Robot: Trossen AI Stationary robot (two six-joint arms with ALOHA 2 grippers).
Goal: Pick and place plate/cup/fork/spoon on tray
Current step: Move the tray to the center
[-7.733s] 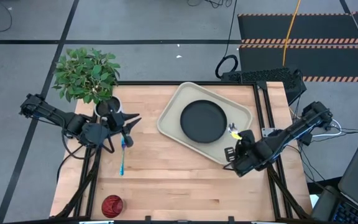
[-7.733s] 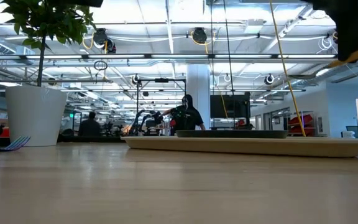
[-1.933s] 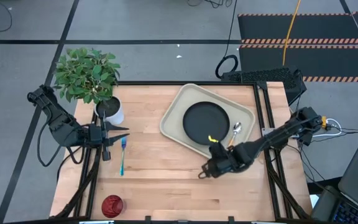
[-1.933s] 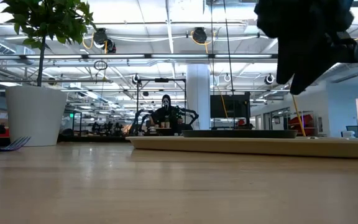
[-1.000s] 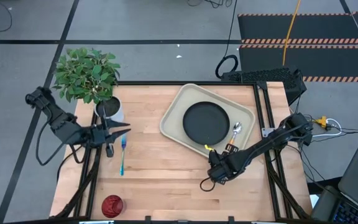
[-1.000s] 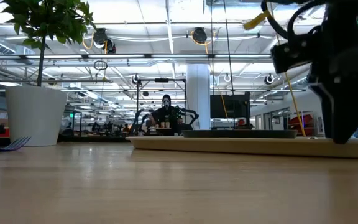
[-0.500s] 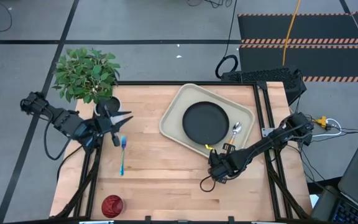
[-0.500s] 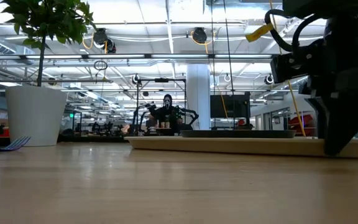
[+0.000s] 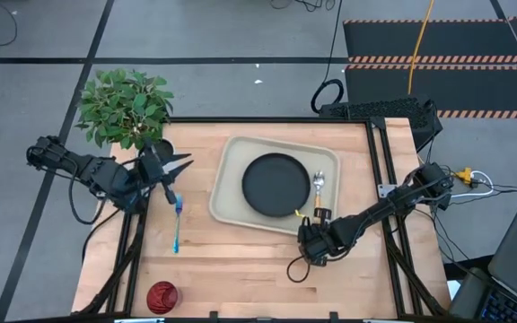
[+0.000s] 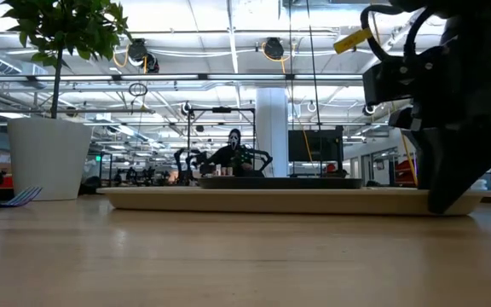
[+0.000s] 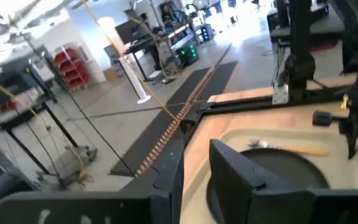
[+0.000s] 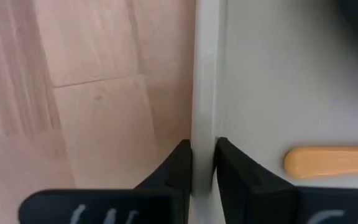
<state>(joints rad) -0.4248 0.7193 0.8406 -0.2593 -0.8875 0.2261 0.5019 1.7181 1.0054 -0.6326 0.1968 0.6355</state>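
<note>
Clamped on the tray's raised rim, the right gripper (image 12: 202,163) has one finger outside on the wood and one inside, just beside the spoon's orange handle, as its wrist view shows; two seconds ago those jaws stood free of the rim. From above, the tray (image 9: 232,170) now lies a little straighter on the table (image 9: 240,269) and nearer its middle, where half a second ago it sat more skewed and closer to the right side, so the right arm appears to be dragging it along. Riding with it are the black plate (image 9: 272,184) in the centre and the spoon (image 9: 319,188) beside the plate, so two pieces look already placed. Still on bare wood are the fork (image 9: 177,224), well to the tray's left, and the red cup (image 9: 161,294) at the near left corner. Above the fork's upper end hovers the left gripper (image 9: 176,167), its fingers spread apart and empty, next to the potted plant (image 9: 124,106). Moving the tray leftward probably shortens the carry for fork and cup
</note>
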